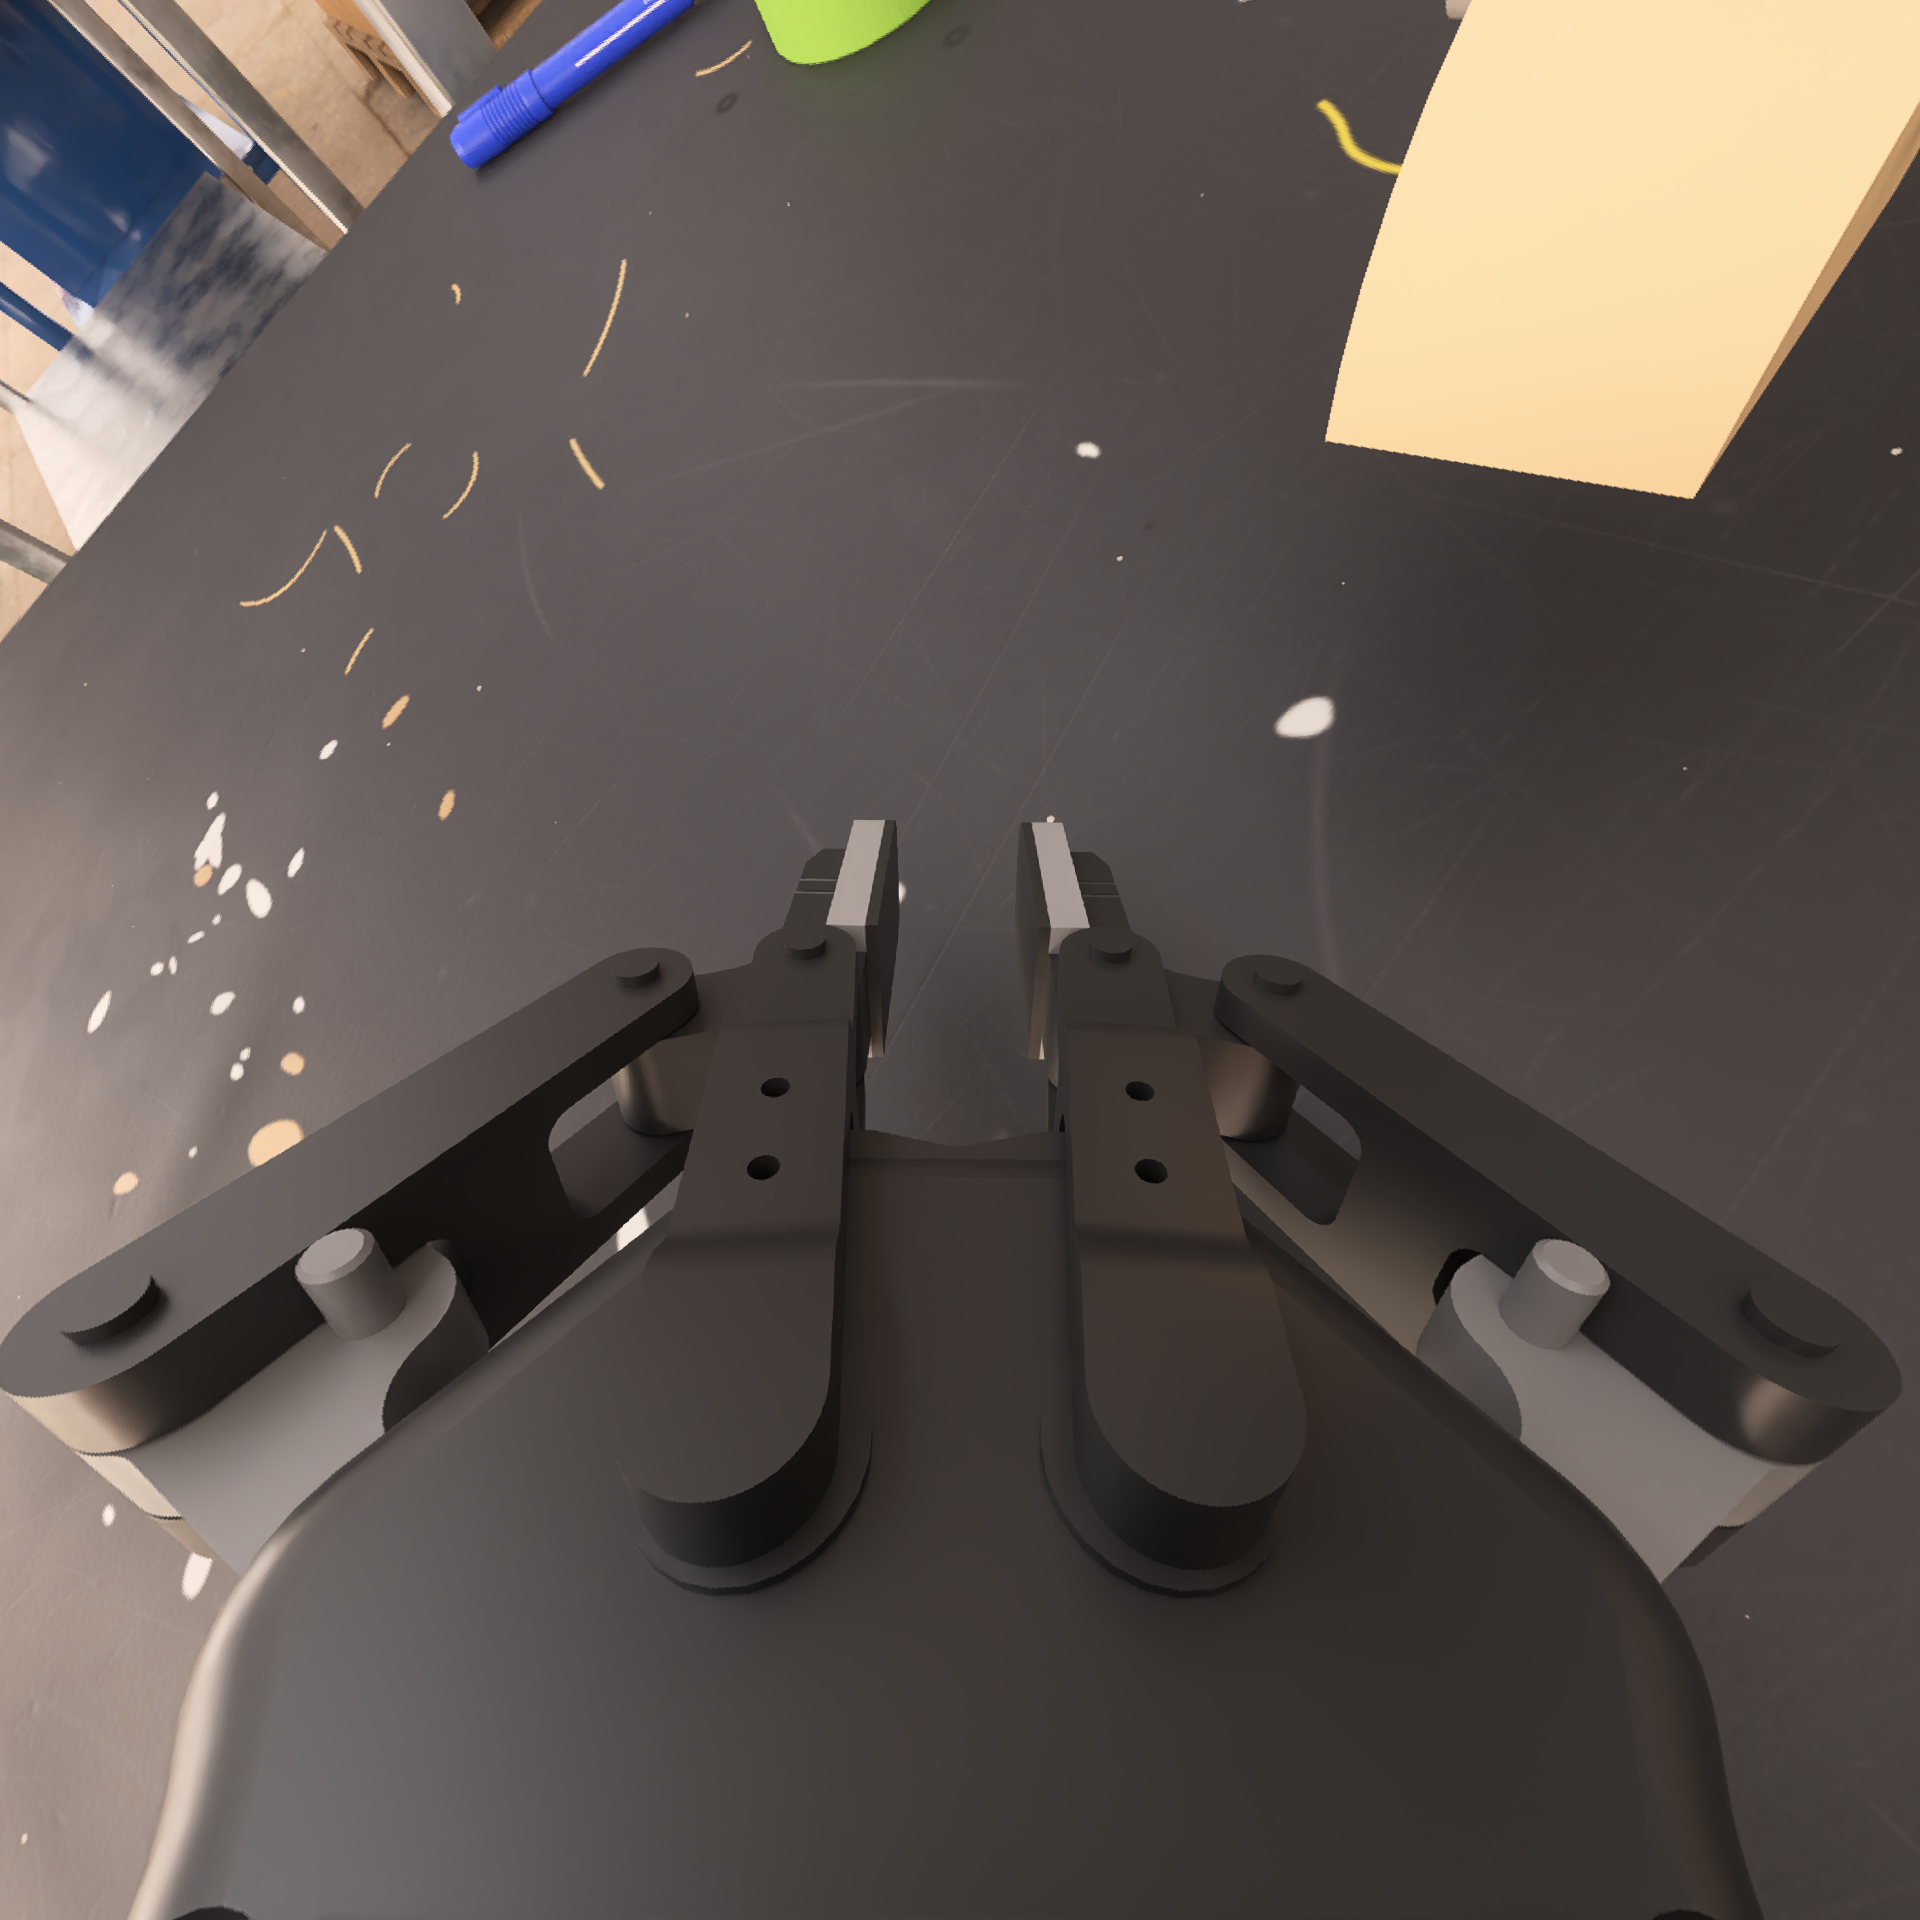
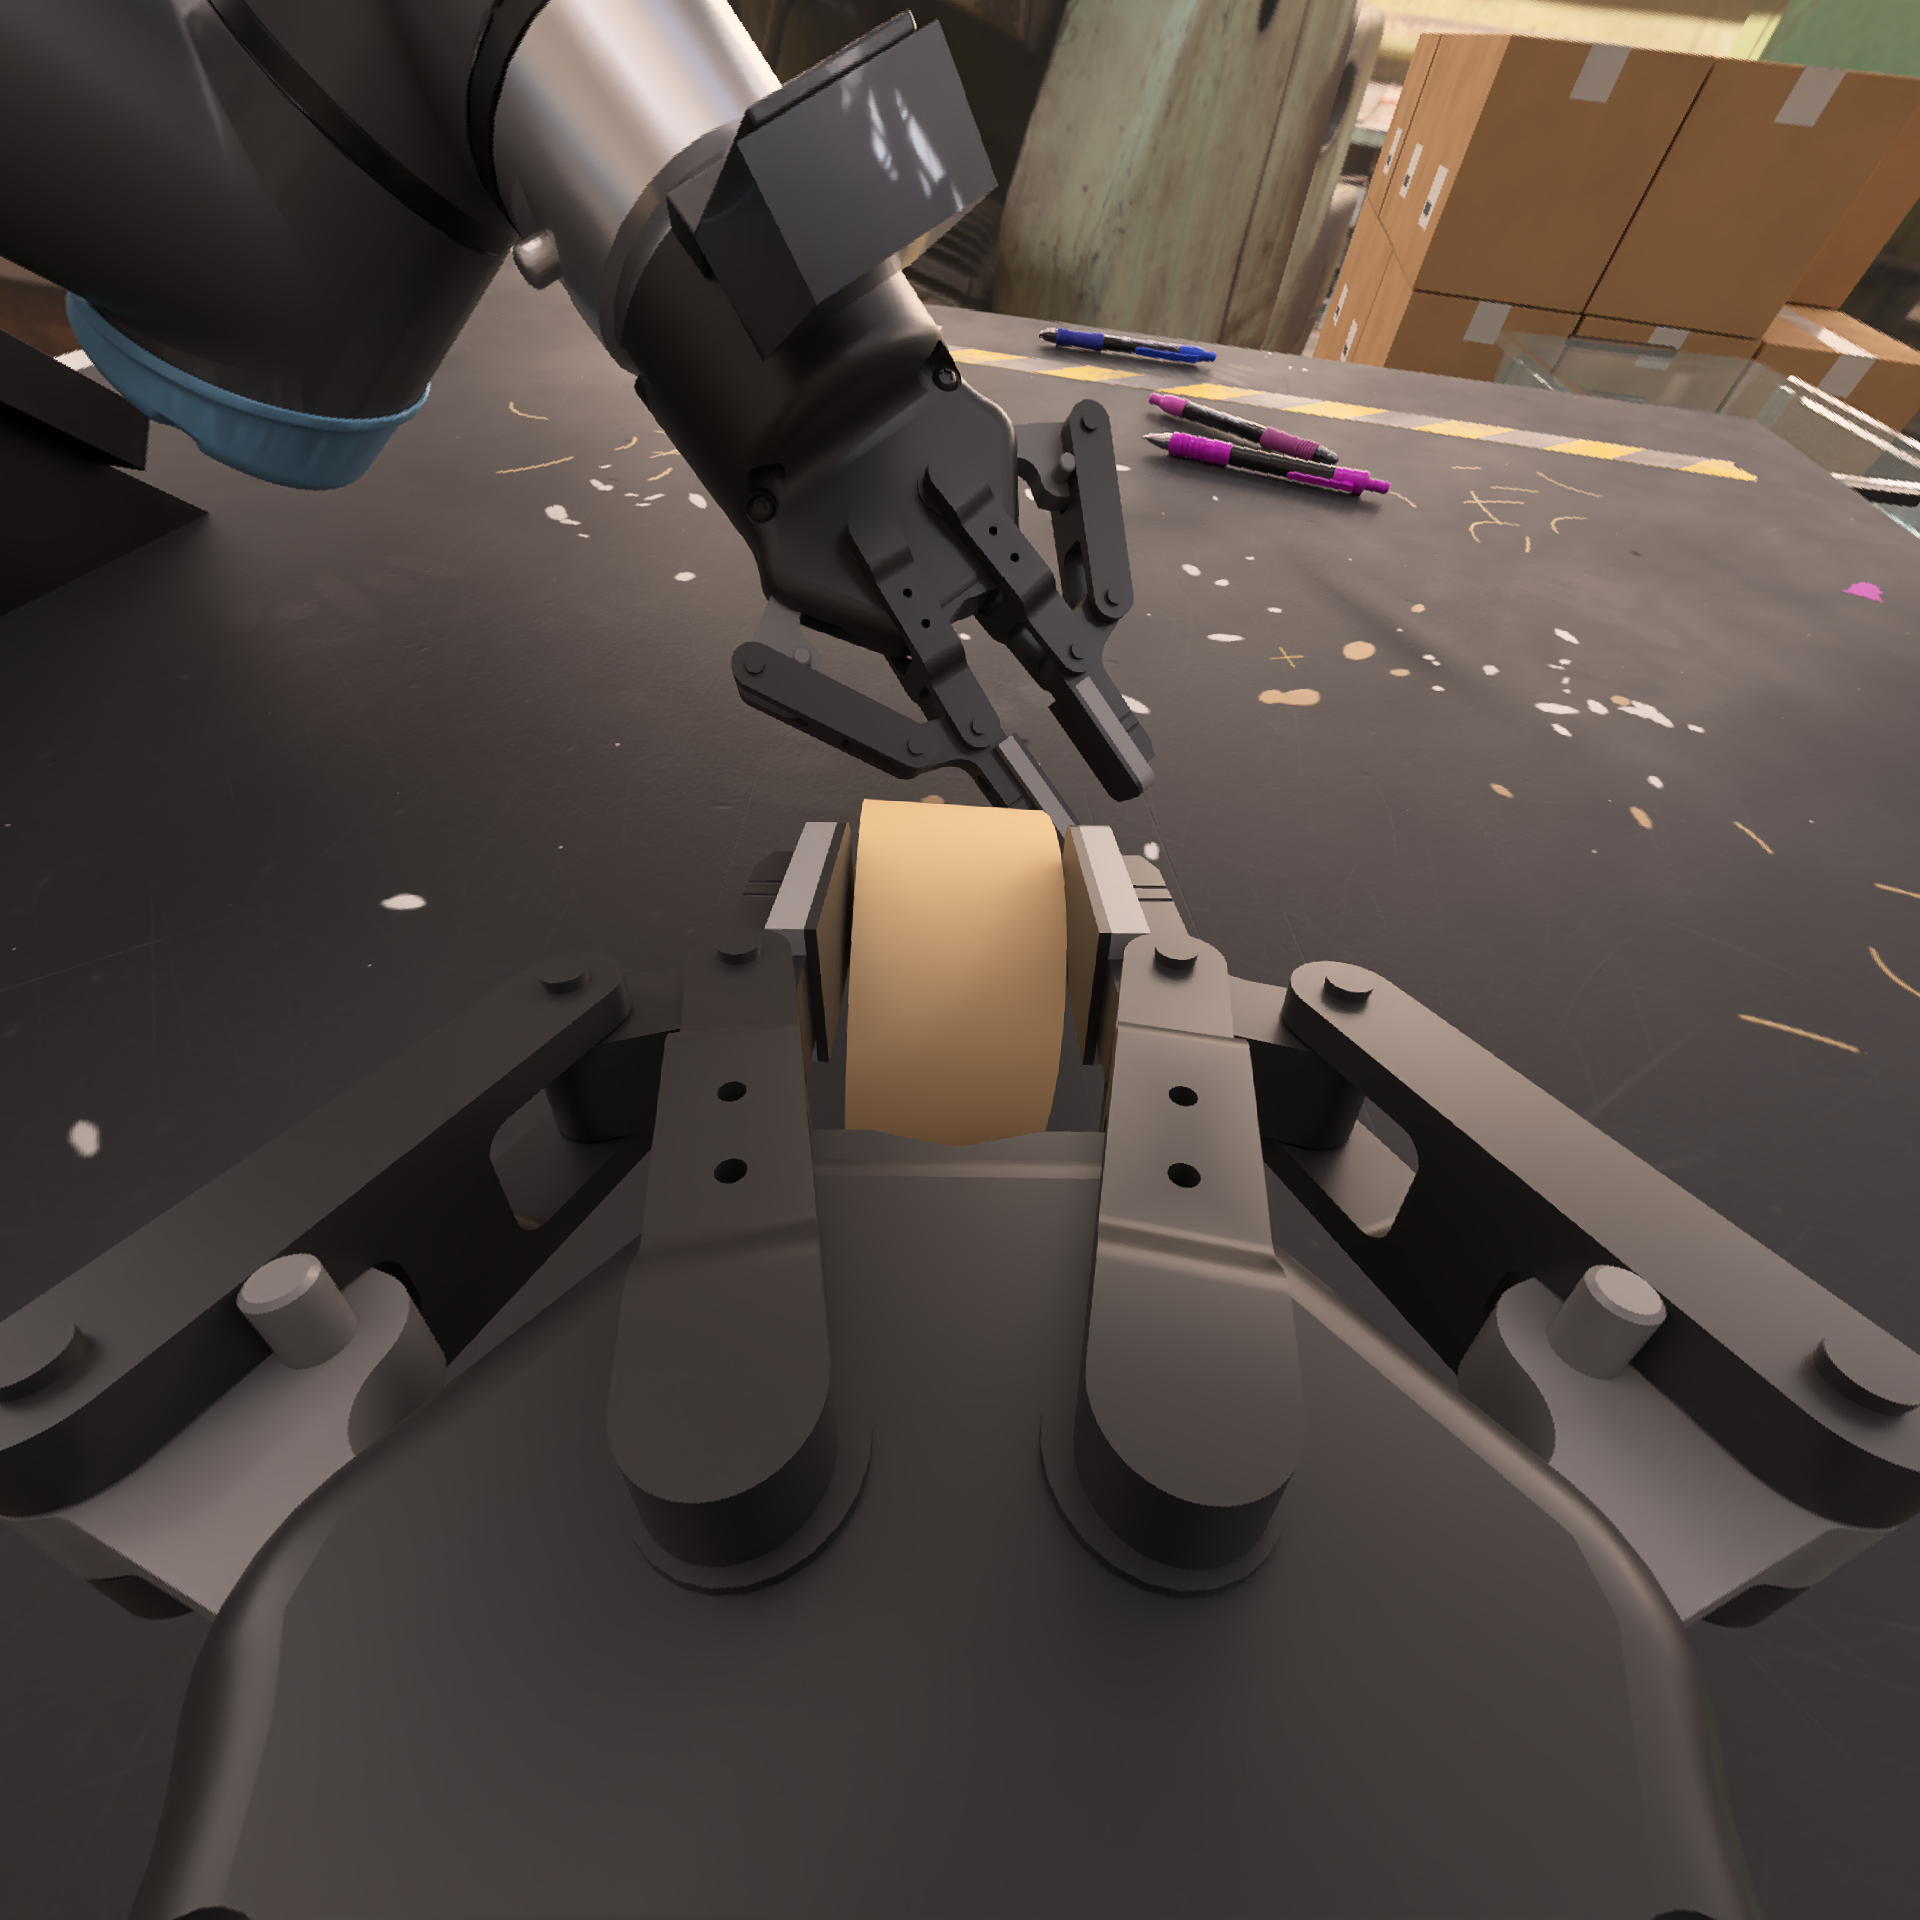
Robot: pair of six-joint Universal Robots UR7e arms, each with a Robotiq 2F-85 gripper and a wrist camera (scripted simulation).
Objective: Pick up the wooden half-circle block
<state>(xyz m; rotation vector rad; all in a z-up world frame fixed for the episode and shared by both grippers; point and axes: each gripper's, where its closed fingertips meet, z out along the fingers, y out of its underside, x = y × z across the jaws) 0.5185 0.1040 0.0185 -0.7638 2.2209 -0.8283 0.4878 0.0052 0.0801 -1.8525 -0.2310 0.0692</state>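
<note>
Right wrist view shows the right tool [image 2: 958, 878] clenched on the wooden half-circle block [image 2: 954, 977]. Its two pads press the block's flat sides, one on each side. The block's round, smooth, pale tan face points up at the camera. I cannot tell if the block is off the dark worktop [image 2: 312, 790] or resting on it.

This view also shows the left tool [image 2: 1081, 769] just behind the block, tilted down, with its fingers a little apart and nothing between them. Farther back lie two pink pens [image 2: 1262, 452] and one blue pen [image 2: 1127, 346], and brown boxes [image 2: 1621, 187] stand past the worktop's edge.

Left wrist view shows other things. The left tool [image 1: 958, 868] hangs over the bare worktop [image 1: 935, 571], slightly parted and empty. The block [image 1: 1621, 239] is at the top right, big and pale, near but not touching. A blue marker [image 1: 566, 83] and a green thing [image 1: 831, 26] lie at the far edge.
</note>
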